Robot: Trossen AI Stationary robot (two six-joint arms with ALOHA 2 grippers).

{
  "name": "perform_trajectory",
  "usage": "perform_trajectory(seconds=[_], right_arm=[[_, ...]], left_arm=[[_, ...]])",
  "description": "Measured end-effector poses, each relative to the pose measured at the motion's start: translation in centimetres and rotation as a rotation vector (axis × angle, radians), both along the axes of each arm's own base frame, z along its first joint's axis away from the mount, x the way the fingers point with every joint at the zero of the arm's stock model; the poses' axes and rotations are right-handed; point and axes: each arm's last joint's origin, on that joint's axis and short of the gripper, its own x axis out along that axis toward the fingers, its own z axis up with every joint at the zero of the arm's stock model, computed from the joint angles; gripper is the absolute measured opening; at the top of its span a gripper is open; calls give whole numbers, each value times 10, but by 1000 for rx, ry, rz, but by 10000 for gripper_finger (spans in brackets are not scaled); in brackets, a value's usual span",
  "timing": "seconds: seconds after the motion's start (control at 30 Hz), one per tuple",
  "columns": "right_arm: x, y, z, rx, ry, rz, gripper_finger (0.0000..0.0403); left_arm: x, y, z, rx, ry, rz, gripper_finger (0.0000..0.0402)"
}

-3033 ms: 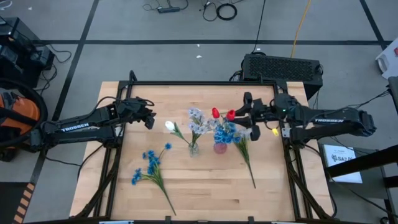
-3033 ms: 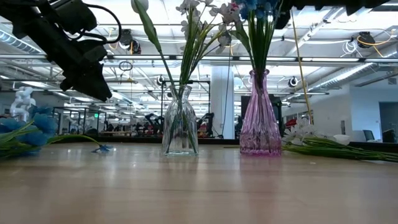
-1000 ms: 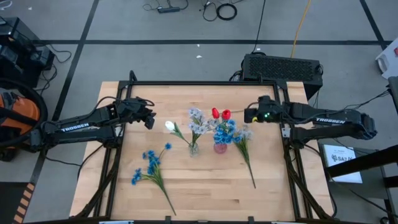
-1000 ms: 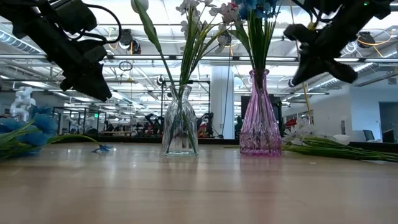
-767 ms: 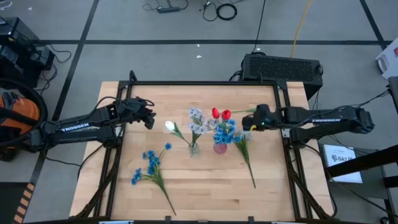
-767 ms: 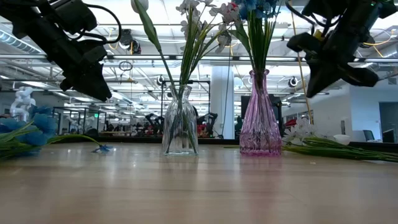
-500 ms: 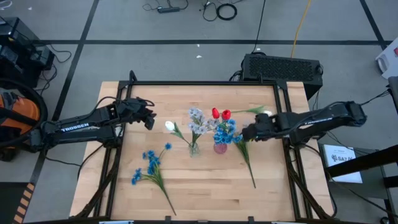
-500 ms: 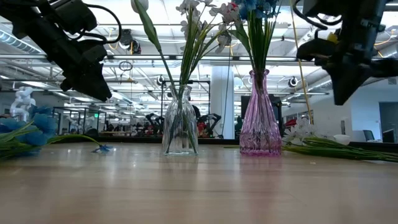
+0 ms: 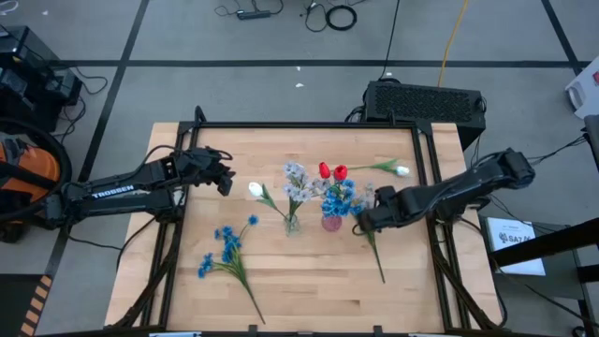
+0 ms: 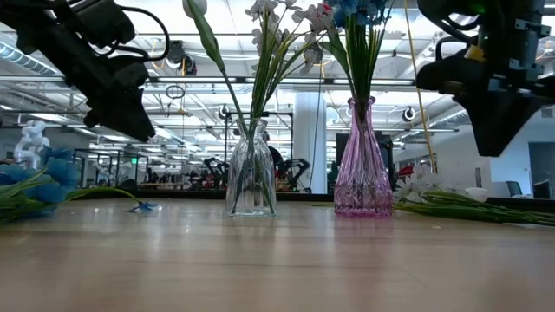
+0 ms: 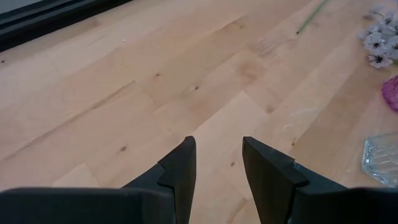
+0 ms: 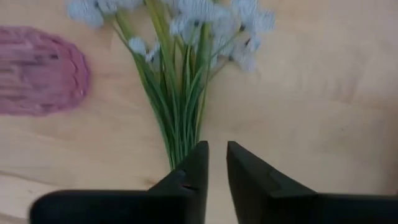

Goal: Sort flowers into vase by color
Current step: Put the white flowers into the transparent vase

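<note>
A clear vase holds pale lavender-white clusters and a white tulip. A pink vase holds blue clusters and red tulips. A lavender-white spray lies flat on the table right of the pink vase. My right gripper hovers over its stems, fingers open by a narrow gap, above the table in the low view. A blue spray lies near the left. A white tulip lies toward the far right. My left gripper waits open, left of the clear vase.
The two vases stand close together at the table's middle, with tall stems rising above them. A black frame rims the table. Bare wood lies along the near edge between the two lying sprays.
My right gripper has swung from the table's far right toward the near edge, tipping down until it hangs over the lavender-white spray. The white tulip now shows lying on the table where the arm was. The left arm has kept still.
</note>
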Motion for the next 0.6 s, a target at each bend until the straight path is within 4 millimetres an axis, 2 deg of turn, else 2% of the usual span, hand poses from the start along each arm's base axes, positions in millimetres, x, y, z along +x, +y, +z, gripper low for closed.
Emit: perform_trajectory(seconds=[0.2, 0.37, 0.6], right_arm=[[5, 22, -10, 10, -19, 22, 125], [8, 37, -21, -35, -24, 87, 181], [19, 47, -42, -78, -4, 119, 213]], left_arm=[[-2, -3, -3, -37, 29, -26, 137], [-3, -12, -8, -149, 46, 9, 137], [0, -33, -10, -283, 29, 24, 137]])
